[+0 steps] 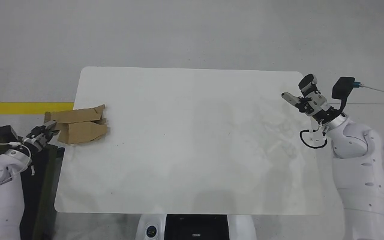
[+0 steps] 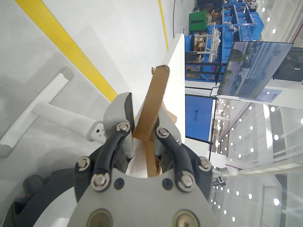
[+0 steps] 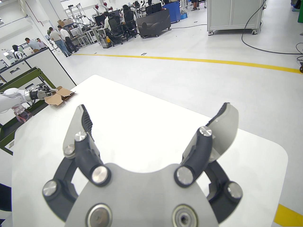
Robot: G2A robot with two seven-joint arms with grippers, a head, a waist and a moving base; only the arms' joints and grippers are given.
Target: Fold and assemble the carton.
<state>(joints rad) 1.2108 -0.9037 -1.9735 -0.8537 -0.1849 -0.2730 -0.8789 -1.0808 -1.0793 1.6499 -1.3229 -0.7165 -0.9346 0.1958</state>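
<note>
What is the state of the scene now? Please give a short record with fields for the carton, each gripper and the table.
carton: brown cardboard, flaps loose, not yet assembled, lying at the table edge on the robot's left side, partly past the edge
left gripper: closing on a flap of the carton
right gripper: open, holding nothing, over the opposite side of the table
table: white, with rounded corners

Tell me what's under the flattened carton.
The white table is under the carton, whose one end overhangs the edge, between the closing fingers of the left gripper. Whatever lies between cardboard and tabletop is covered.
</note>
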